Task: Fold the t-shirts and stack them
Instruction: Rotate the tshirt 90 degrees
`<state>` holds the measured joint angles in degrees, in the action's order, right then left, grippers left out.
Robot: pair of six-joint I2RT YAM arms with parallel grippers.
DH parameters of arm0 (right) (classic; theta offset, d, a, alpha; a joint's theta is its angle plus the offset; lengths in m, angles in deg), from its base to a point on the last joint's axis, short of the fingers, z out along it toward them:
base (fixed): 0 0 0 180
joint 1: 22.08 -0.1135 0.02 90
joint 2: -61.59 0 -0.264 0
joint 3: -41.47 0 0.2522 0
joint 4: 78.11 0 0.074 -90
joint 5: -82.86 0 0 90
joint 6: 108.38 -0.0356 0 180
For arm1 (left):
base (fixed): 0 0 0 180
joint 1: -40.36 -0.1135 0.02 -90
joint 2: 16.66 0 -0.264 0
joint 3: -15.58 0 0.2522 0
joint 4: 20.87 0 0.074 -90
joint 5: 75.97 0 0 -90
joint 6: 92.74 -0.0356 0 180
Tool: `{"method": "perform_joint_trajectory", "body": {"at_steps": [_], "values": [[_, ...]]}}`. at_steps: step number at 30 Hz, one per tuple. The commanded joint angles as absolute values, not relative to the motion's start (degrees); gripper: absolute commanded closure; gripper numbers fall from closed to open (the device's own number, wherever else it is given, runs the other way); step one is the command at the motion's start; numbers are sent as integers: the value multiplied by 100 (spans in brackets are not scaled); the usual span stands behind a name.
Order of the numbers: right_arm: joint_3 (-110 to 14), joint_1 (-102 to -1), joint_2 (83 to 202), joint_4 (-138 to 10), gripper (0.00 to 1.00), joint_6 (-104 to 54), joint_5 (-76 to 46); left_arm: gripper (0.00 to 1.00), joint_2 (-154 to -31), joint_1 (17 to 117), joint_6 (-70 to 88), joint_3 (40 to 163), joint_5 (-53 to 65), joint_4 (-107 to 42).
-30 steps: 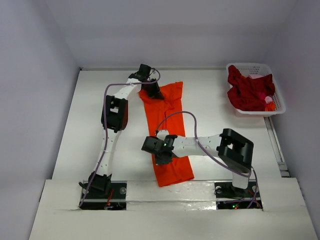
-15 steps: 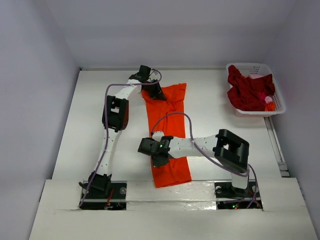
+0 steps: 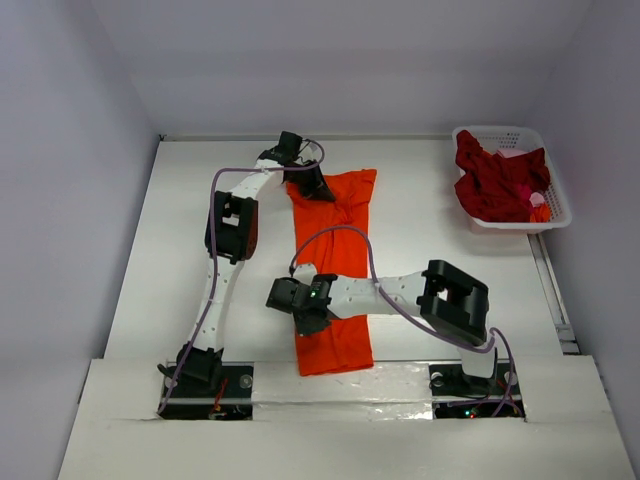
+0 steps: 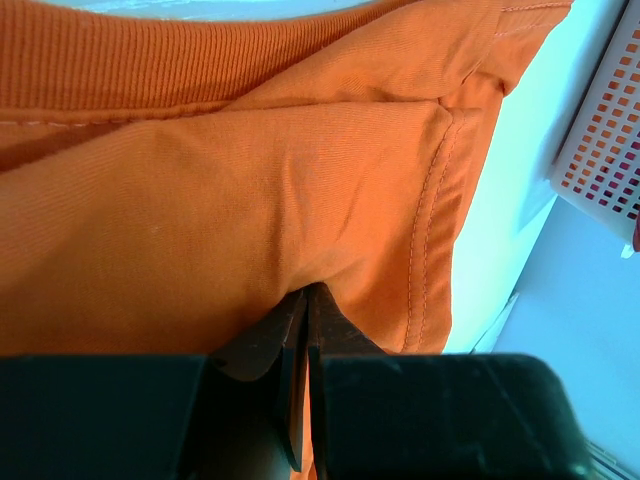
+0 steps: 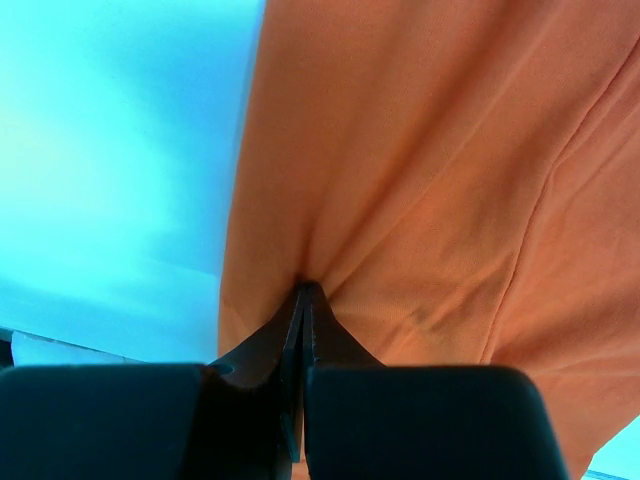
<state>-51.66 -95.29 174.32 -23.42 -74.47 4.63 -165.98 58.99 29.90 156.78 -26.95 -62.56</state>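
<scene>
From above, we see the orange t-shirt (image 3: 345,220) lying as a long strip on the table (image 3: 440,260), the left gripper (image 3: 305,185) at its far end and the right gripper (image 3: 300,318) near its near end; the crimson t-shirt (image 3: 495,185) is bunched in the basket (image 3: 556,216). At each wrist we see jaws pinched tight on a fold of orange cloth.

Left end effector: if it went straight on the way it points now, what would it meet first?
Probably the orange t-shirt it pinches: the left end effector points into that cloth, towards its ribbed collar.
</scene>
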Motion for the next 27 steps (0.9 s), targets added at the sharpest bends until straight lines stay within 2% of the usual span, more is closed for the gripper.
{"method": "perform_joint_trajectory", "body": {"at_steps": [1,11,15,19,27], "values": [[-5254,-9697,17532,-2304,100,-7463,191,100,-16897,5908,2811,15696,-2280,-6320],[-4955,-9697,16917,-2049,100,-8016,842,98,-16591,5908,2776,15380,-2008,-6364],[-4858,-9697,16733,-2102,100,-8069,930,90,-16265,5908,2732,15405,-2060,-6442],[-4858,-9697,16688,-2155,100,-8008,939,75,-16098,5855,2661,15669,-1920,-6689],[-4910,-9811,16487,-2261,100,-7876,1043,52,-15729,5750,2749,15687,-1779,-6759]]}}
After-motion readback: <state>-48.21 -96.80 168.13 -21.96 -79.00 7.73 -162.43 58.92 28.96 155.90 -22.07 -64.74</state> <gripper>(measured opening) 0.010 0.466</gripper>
